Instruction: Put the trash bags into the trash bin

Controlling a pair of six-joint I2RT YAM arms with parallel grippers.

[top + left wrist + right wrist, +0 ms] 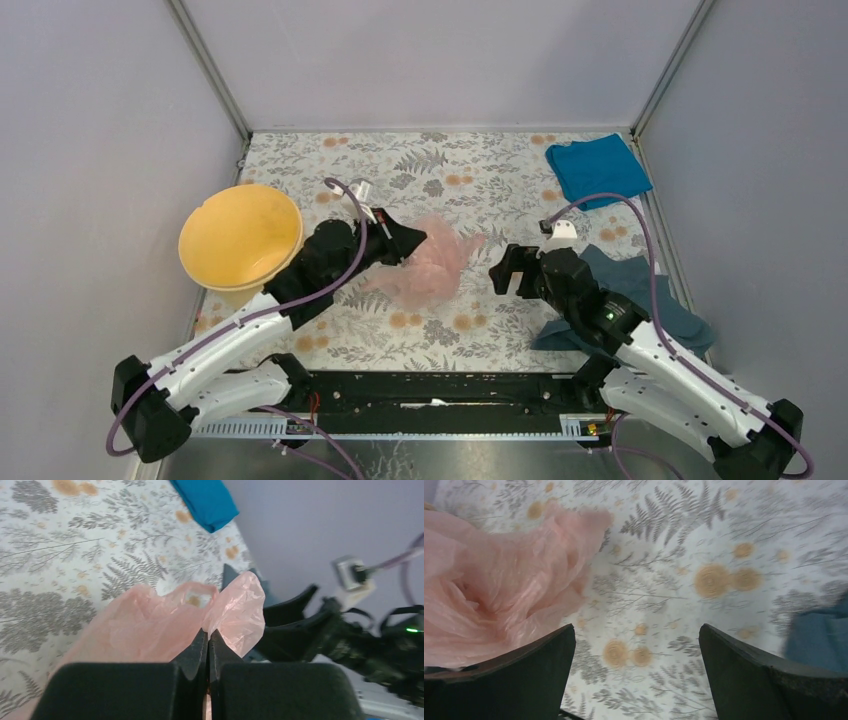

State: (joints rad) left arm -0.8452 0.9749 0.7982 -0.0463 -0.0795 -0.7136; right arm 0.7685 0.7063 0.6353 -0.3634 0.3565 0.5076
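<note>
While trash bag [432, 263] lies outside trash bin [225, 228] | left pincer [414, 241] pinches it | right pincer [507, 270] spread

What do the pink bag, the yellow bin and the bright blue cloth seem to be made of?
The pink bag looks like thin plastic film: translucent, crinkled, slightly glossy. The yellow bin seems to be moulded plastic: smooth, even rim, dull sheen. The blue cloth appears to be soft fabric, matte and folded; its weave is too small to tell.
</note>
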